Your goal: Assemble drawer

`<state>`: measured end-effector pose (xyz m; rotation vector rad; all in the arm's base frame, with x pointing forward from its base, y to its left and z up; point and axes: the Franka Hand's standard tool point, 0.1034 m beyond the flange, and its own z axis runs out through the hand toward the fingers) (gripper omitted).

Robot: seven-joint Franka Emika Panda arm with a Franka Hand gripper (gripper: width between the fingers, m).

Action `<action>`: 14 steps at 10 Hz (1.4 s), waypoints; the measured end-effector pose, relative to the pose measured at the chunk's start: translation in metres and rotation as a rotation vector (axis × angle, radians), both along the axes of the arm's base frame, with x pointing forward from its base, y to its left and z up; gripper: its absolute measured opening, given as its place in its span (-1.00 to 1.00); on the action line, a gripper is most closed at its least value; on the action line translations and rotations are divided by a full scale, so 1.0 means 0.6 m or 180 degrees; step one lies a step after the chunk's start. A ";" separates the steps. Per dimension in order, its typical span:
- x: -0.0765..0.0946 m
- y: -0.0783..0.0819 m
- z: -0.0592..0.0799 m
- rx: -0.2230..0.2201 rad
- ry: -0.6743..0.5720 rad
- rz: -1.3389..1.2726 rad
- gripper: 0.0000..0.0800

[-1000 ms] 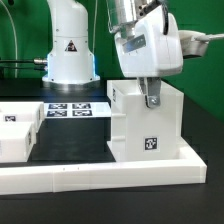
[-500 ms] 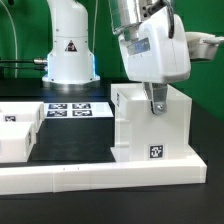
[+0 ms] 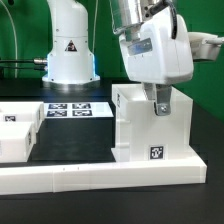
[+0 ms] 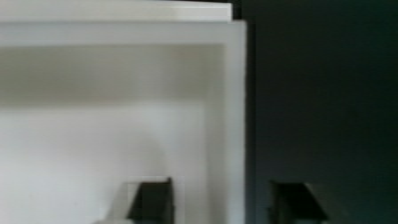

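Gripper [image 3: 160, 104] fingers [image 4: 151, 200] stand parted above a black tabletop [image 3: 70, 145], where the large white plastic cube-shaped drawer shell [image 3: 150, 130] stands against a long low white L-shaped rail [image 3: 90, 178], with a green backdrop [image 3: 20, 40] behind. The white robot arm [image 3: 150, 50] points straight down, fingers straddling the shell's upper wall edge (a gap shows at each side), at the exterior view's right

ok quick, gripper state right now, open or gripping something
gripper: open, one finger on each side of a wall of the drawer shell, not clamped on it, holding nothing
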<state>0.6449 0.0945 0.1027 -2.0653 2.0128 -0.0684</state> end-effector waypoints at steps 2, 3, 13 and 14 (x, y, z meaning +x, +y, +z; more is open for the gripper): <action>0.004 0.001 0.004 -0.0007 -0.0038 0.0018 0.33; 0.004 0.001 0.005 -0.0010 -0.0045 0.0030 0.54; -0.083 -0.027 0.080 -0.0265 -0.0353 0.1467 0.62; -0.094 -0.042 0.077 -0.0410 -0.0371 0.2142 0.62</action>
